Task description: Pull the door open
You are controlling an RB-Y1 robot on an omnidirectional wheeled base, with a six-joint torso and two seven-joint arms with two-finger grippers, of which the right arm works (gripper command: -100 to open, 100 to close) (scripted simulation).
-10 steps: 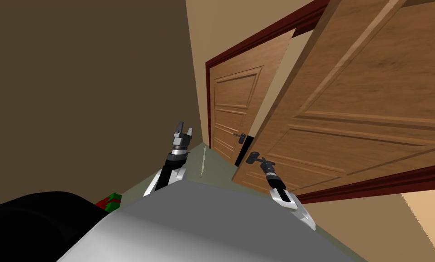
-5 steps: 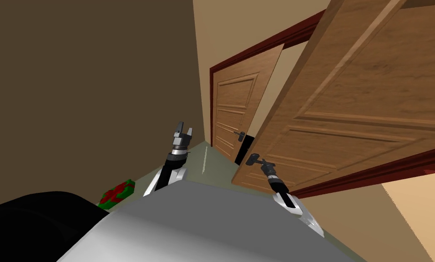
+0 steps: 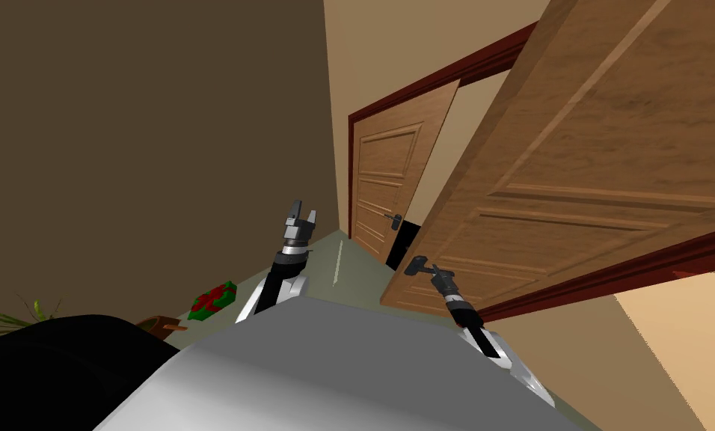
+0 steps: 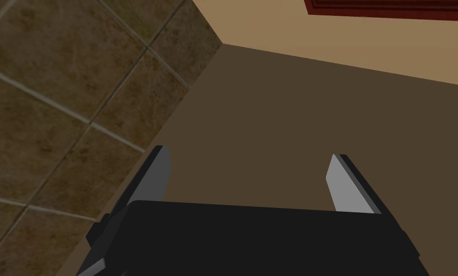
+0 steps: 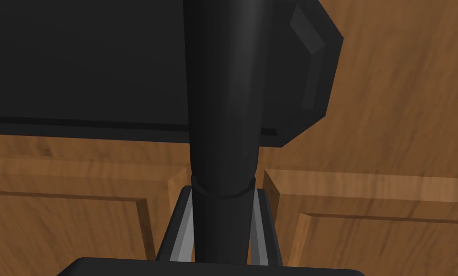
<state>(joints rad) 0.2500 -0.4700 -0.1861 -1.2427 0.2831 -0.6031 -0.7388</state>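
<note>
The door [image 3: 573, 187] stands to my right front, a brown wood-grain panelled leaf hung in a dark red frame [image 3: 648, 273]. It is already swung partly out of that frame towards me, so I judge the pull to be under way rather than finished. Its dark lever handle [image 5: 223, 120] sits near the free edge, on a dark plate against the wood.

The right end effector [image 3: 423, 267] is clamped on that lever. Its two thin fingers [image 5: 186, 230] are narrow and press the lever's sides close to its end. Gripping there, far from the hinges, probably gives the longest arm for drawing the leaf round. The forearm stretches out from the shoulder towards the edge of the leaf.

The left end effector [image 3: 301, 213] is held up in front of the chest, well apart from the door, spread wide and holding nothing. Most likely it is simply parked clear of the swing.

Past the free edge there is a black area [image 3: 402, 247]. Beyond it a second panelled door [image 3: 382, 187] with its own small handle stands in the far wall.

On the tiled floor [image 4: 55, 96] to my left lies a green box with a red ribbon [image 3: 214, 297], closed, so its contents are hidden. Nearer me is a brown pot [image 3: 158, 325], with thin green leaves [image 3: 4, 314] beside it. I cannot tell whether they grow from it.
</note>
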